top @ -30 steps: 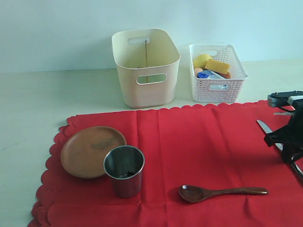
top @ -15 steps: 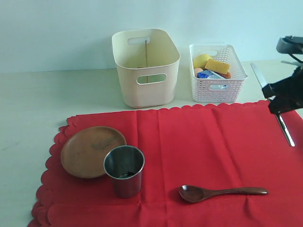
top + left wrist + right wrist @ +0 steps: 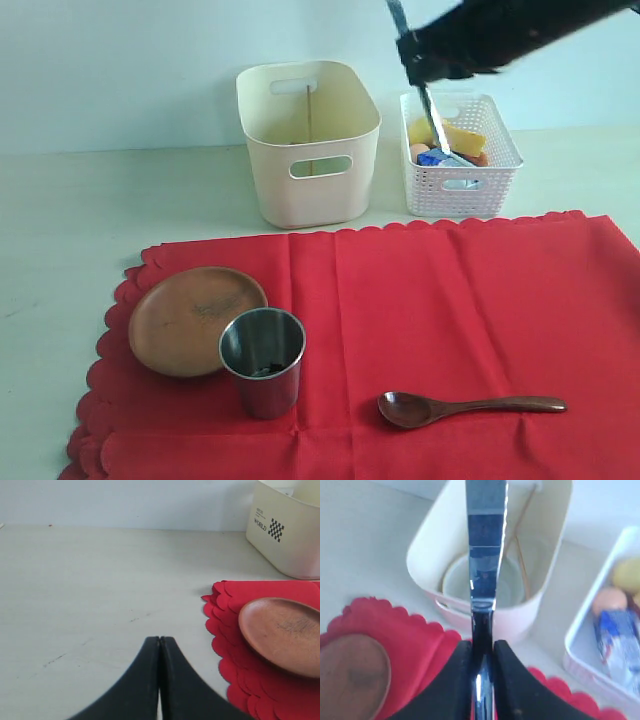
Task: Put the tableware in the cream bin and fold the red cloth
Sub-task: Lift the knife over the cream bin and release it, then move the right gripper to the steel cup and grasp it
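**While the knife (image 3: 432, 115) rides high, aim it at the bin (image 3: 300, 195)**

Seen from the exterior view, the right gripper (image 3: 420, 62) is near the top of the picture and pinches the knife partway along. The knife's lower end slants down in front of the basket (image 3: 460, 195), not the bin just beside it. On the cloth (image 3: 450, 290) sit the plate (image 3: 185, 320), the cup (image 3: 262, 360) just beside it, and the spoon (image 3: 460, 406) well apart to the right. None of these is binned yet.

From the left wrist view, the left gripper (image 3: 160, 642) hangs low over the bare table (image 3: 75, 580), its fingers pressed together on nothing. The plate and the cloth's scalloped corner lie near it, with the bin beyond.

From the right wrist view, the jaws nip the knife at its narrow neck, and the blade reaches out toward the bin's mouth. Inside the bin are a bowl (image 3: 512, 592) and chopsticks (image 3: 520, 555) leaning on the wall.

The step in hand looks like dropping the knife off. Done well, that means:

- Bring the knife squarely over the bin's opening and well clear of the basket.
- Tip the blade downward and sink it below the rim, to one side of the bowl.
- Only then spread the jaws (a release from this height would likely clatter off the bowl or bounce out).

Folding the cloth has to wait until it is cleared.
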Controlling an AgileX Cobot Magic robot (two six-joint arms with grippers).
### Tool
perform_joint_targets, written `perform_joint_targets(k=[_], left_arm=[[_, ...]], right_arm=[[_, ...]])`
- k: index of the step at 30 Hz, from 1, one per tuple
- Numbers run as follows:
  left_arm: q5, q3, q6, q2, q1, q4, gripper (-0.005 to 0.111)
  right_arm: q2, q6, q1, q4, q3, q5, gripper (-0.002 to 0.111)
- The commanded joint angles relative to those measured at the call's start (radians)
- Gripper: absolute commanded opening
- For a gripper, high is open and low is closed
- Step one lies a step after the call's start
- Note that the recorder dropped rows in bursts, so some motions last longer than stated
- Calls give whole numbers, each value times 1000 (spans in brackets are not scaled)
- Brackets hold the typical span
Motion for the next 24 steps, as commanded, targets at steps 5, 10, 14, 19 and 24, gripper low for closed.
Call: perform_joint_targets(k=[5,10,14,19,24], left_arm=[[-14,-4,-3,-6,-7,-2,0],[-14,-4,-3,-6,-7,-2,0],[-14,-4,-3,-6,-7,-2,0],[-14,-4,-3,-6,-7,-2,0],[-14,-4,-3,-6,-7,-2,0]], right_arm=[[436,-61,35,18,-564,7,0],[694,-133,35,99,-812,-4,0],[774,-163,35,98,-860,12,15],[748,-159,35,50,-860,78,67],[584,24,35,-205,-860,392,71]])
